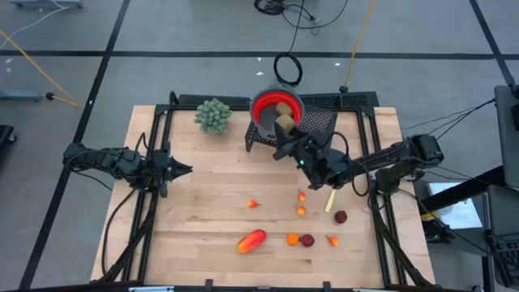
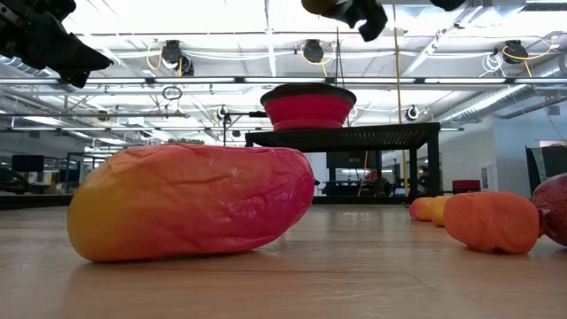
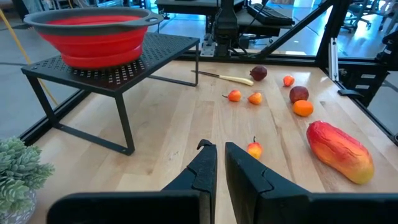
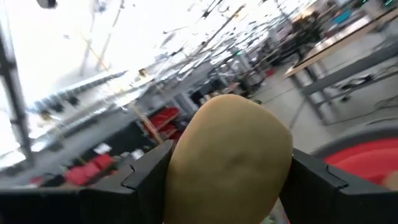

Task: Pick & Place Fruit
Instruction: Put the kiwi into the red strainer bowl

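Wood table point(image 1: 203, 203) sits on grey floor w/ cables. High view: red bowl point(image 1: 265, 104) on black mesh stand point(image 1: 320, 122) at the far edge, one olive oval point(image 1: 280, 108) inside it. Right gripper point(image 1: 285, 128) is over the bowl's rim, clenched on a 2nd olive oval point(image 1: 285, 122). Left gripper point(image 1: 182, 169) hangs over the table's left part, well apart from the fruit, fingers near together, nothing in them. Green plant ball point(image 1: 213, 115) is left of the stand. Loose fruit lies on the near-right part: long red-orange piece point(image 1: 251, 240), small orange bits point(image 1: 301, 211), dark-red bits point(image 1: 340, 216), pale stick point(image 1: 330, 201).

Low view: long red-orange piece point(image 2: 190, 202) fills the foreground; orange bit point(image 2: 492, 221) to the right. Bowl point(image 2: 308, 108) on stand point(image 2: 354, 136) behind. Right gripper at the top edge, above the bowl.

Left wrist view: fingers point(image 3: 202, 171) almost closed, a thin gap, empty. Beyond: bowl point(image 3: 93, 37), stand point(image 3: 149, 53), small bits point(image 3: 254, 149), long piece point(image 3: 339, 151), plant point(image 3: 18, 171).

Right wrist view: olive oval point(image 4: 227, 165) gripped between both fingers point(image 4: 146, 171); red bowl point(image 4: 364, 158) just beyond.
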